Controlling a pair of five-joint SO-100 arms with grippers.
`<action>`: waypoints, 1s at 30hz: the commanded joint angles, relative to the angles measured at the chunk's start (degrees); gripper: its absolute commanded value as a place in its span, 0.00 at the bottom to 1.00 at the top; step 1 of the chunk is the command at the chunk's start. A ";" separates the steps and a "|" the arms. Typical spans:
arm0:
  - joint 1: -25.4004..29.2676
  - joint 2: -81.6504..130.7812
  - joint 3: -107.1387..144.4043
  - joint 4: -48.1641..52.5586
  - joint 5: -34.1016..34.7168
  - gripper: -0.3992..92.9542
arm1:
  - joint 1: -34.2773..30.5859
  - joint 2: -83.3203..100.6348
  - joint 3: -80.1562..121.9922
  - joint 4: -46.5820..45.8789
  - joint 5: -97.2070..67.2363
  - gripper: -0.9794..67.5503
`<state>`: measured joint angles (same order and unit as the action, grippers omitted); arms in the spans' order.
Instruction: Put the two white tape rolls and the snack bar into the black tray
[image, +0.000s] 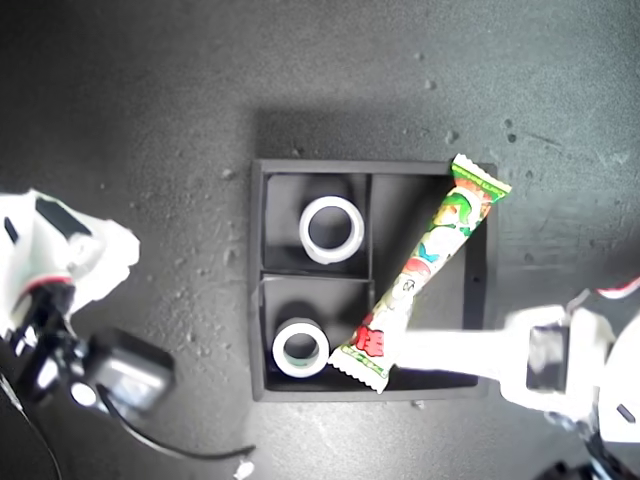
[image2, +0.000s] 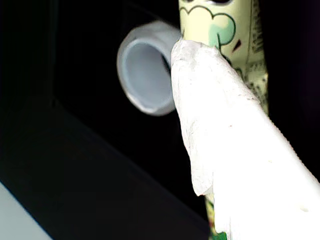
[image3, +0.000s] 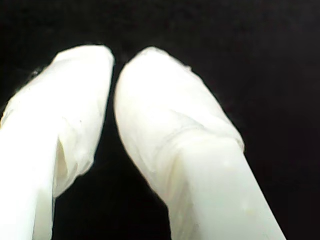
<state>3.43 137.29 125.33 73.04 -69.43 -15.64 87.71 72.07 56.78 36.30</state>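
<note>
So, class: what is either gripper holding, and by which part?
My first gripper seems to hold the snack bar near its red-lettered end; my second gripper holds nothing.

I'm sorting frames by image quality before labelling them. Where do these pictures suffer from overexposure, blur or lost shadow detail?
Exterior view: the arms' white parts blow out, and the snack bar stays readable inside the black tray. First wrist view: the near finger is overexposed, the tape roll soft, the tray crushed to black. Second wrist view: both fingers glare white and blurry against featureless darkness.
</note>
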 joint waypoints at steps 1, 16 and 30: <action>-0.09 14.41 16.26 -6.50 -1.67 0.00 | -0.53 2.20 -12.66 17.58 17.67 0.30; -0.35 44.91 40.43 -8.88 -3.08 0.00 | 4.92 68.91 78.40 -18.98 48.08 0.01; 0.00 56.78 50.71 -3.16 -3.43 0.00 | 10.46 90.79 106.96 -11.95 44.47 0.01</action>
<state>3.34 191.34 174.46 69.61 -72.42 -5.71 175.43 175.61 41.31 80.60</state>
